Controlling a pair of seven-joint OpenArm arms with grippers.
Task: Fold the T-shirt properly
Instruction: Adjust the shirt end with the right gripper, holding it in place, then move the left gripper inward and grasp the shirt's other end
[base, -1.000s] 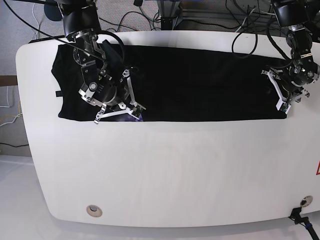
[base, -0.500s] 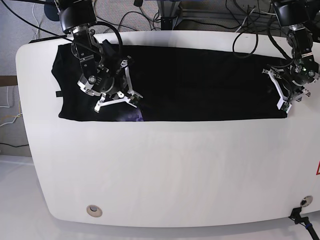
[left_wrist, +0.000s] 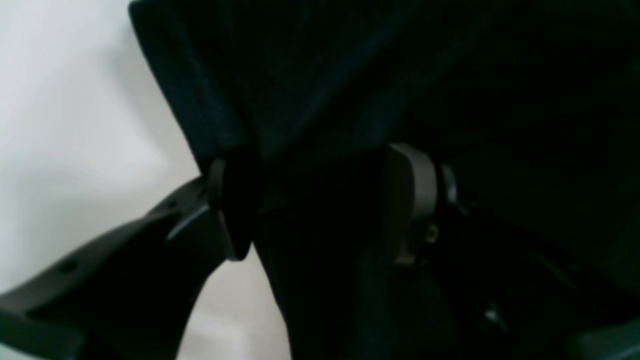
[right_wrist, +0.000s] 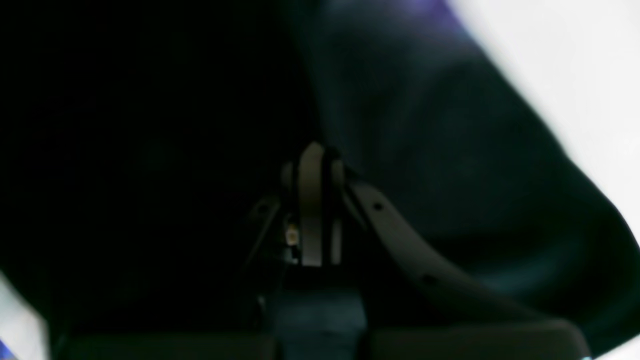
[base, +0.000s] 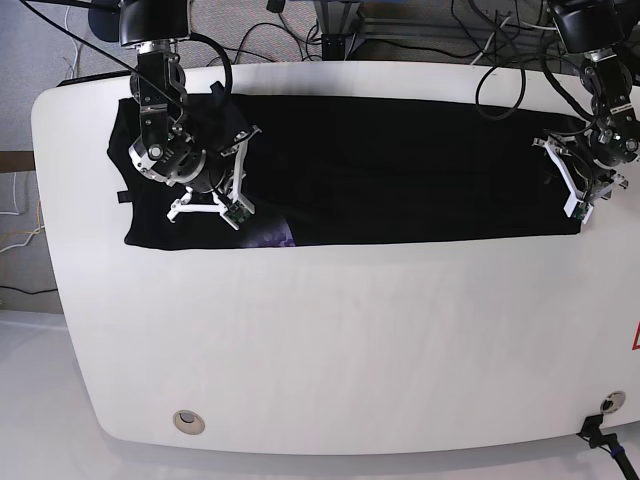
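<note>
The black T-shirt (base: 400, 170) lies as a long flat band across the far half of the white table (base: 330, 340). A purple printed patch (base: 270, 236) shows at its near edge. My right gripper (base: 212, 188) is over the shirt's left part. In the right wrist view this gripper (right_wrist: 312, 200) is shut, with the cloth (right_wrist: 450, 150) lying below its tips. My left gripper (base: 583, 180) stands at the shirt's right end. Its fingers (left_wrist: 410, 200) are apart in the left wrist view, and the gripper (left_wrist: 320, 200) straddles the hem of the shirt (left_wrist: 350, 75).
Cables run behind the table's far edge. A round metal fitting (base: 187, 421) sits in the near left of the tabletop. A black connector (base: 603, 428) is at the near right corner, and a red sticker (base: 635, 340) is at the right edge.
My right gripper has moved down and slightly to the left, and the purple patch has grown. My left gripper and the shirt's right end have shifted slightly right.
</note>
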